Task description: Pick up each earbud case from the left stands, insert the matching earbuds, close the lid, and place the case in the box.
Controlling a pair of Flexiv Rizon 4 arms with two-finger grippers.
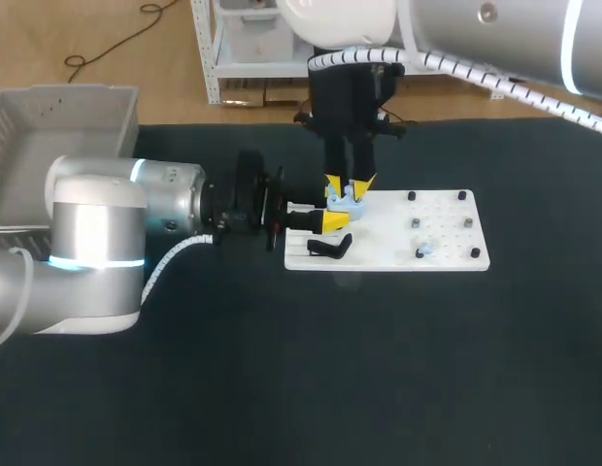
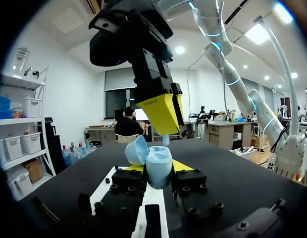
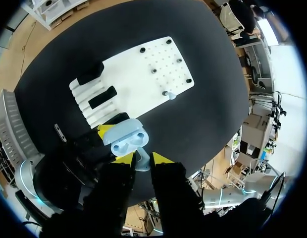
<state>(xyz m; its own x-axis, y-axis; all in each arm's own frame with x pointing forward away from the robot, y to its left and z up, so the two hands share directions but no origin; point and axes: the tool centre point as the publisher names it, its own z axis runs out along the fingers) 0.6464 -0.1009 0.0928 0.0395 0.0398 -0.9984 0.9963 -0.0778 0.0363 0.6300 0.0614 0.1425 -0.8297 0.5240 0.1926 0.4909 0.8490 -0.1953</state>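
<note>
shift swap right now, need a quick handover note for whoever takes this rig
Left end effector: shut on the open blue case, above the white board's left end.
Right end effector: shut on an earbud, just above the case.
Second earbud sits on the board's right part.
Done: case lifted, lid open.
Left: seat both earbuds, close lid, place case in the grey box.

The left arm point(image 1: 97, 233) lies low and level, coming in from the left. The left gripper point(image 1: 332, 212) points right, its fingers clamped on the case point(image 2: 158, 166). The right arm point(image 1: 495, 29) comes in from the far right. The right gripper point(image 1: 348, 184) points straight down just above the left one, tips pinching an earbud point(image 3: 141, 161).
</note>
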